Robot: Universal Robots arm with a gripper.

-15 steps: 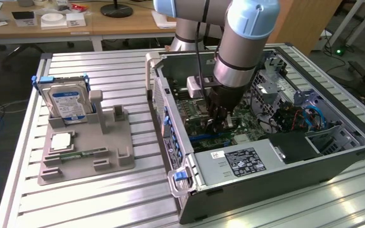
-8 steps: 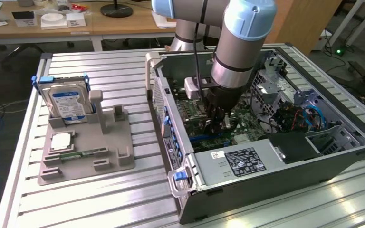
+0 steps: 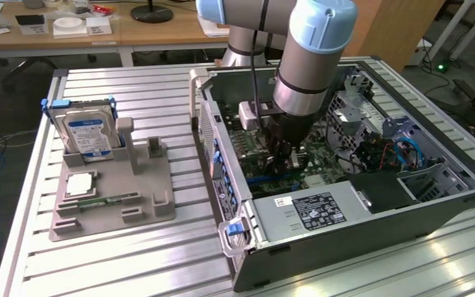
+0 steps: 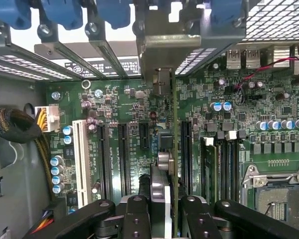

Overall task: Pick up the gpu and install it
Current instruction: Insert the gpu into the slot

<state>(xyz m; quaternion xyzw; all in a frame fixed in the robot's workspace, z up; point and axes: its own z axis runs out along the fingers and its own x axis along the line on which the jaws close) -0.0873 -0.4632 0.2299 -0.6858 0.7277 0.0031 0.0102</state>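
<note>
Inside the open PC case (image 3: pixel 361 210), right over the motherboard (image 4: pixel 119 124), that's where the gpu (image 4: pixel 165 164) is. It's held edge-on in my gripper (image 4: pixel 164 214), so from the wrist view I'm looking down its thin green edge with the metal bracket (image 4: pixel 162 50) at the far end, up by the case's rear slot covers. The gripper is clamped on the gpu, one finger (image 4: pixel 134 219) on each side of the card. Its lower edge sits among the black expansion slots (image 4: pixel 122 149), but I can't tell if it's actually touching one.

From the exterior view my arm (image 3: pixel 303 80) comes straight down into the case. Off to the exterior view's left on the table (image 3: pixel 138 266) there's a grey parts holder (image 3: pixel 130 192) with a blue-labelled hard drive (image 3: pixel 87 135) standing in it, a CPU (image 3: pixel 81 184) lying flat, and a memory stick (image 3: pixel 109 200) beside that.
</note>
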